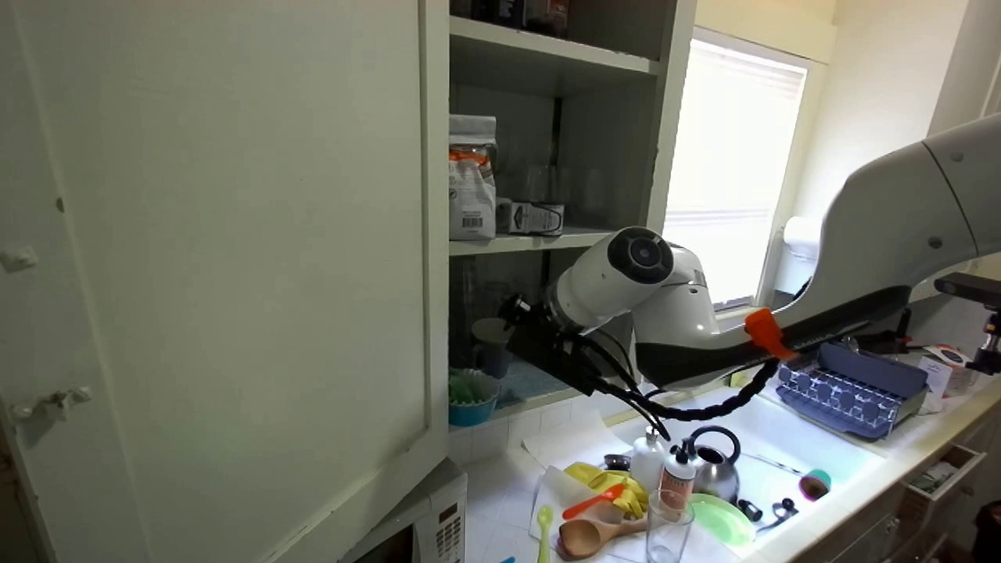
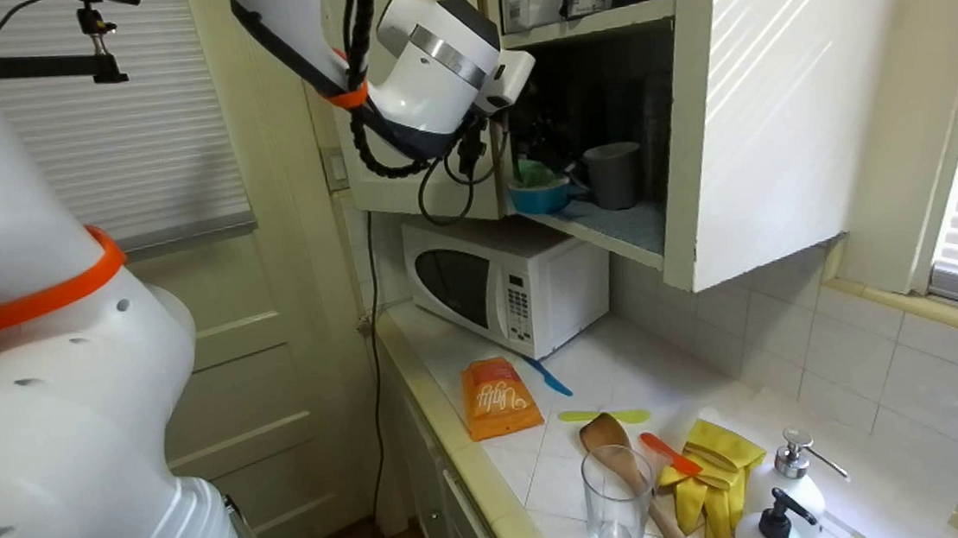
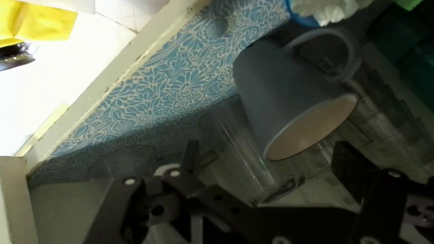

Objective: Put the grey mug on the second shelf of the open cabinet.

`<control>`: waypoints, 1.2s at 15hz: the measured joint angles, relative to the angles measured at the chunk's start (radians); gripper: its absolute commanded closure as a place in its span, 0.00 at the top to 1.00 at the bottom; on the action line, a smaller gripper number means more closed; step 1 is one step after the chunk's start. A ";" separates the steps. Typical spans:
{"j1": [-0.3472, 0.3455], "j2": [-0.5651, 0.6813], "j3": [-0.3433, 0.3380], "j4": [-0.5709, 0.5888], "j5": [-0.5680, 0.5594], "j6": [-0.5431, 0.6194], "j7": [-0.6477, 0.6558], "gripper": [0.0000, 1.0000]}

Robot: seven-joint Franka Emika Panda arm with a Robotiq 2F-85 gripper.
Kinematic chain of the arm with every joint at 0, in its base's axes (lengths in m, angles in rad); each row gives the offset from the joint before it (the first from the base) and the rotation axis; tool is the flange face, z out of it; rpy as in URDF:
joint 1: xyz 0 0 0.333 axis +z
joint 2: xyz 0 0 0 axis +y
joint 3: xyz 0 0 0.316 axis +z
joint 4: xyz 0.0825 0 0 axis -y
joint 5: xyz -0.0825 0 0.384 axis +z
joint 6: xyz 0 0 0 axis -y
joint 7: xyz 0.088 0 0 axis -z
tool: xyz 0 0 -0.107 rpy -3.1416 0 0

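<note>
The open cabinet (image 1: 539, 244) has a wide white door (image 1: 235, 234) and several shelves; it also shows in an exterior view (image 2: 588, 24). The grey mug (image 2: 613, 175) stands upright on its lowest shelf, which has a blue patterned liner (image 3: 176, 81). The mug also shows in an exterior view (image 1: 491, 356), partly in shadow. In the wrist view the grey mug (image 3: 281, 91) lies ahead of my gripper (image 3: 266, 157), its handle on the side away from the fingers. My gripper is open and empty, its fingers apart from the mug. The dark gripper is hard to make out in both exterior views.
A blue bowl (image 2: 540, 197) with green things stands beside the mug. Clear glasses (image 3: 237, 149) stand behind it. The shelf above holds a white bag (image 1: 471, 184) and a small box (image 1: 536, 218). A microwave (image 2: 514, 274) and a drinking glass (image 2: 617, 508) stand on the counter.
</note>
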 measured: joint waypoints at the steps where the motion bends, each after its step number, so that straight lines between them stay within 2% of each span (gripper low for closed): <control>1: -0.004 0.007 0.002 0.004 -0.034 0.007 0.028 1.00; 3: -0.005 0.024 0.004 0.015 -0.083 0.019 0.074 1.00; 13: -0.005 0.031 0.003 0.017 -0.086 0.019 0.059 1.00; 18: -0.018 0.046 0.000 0.024 -0.136 0.019 0.127 1.00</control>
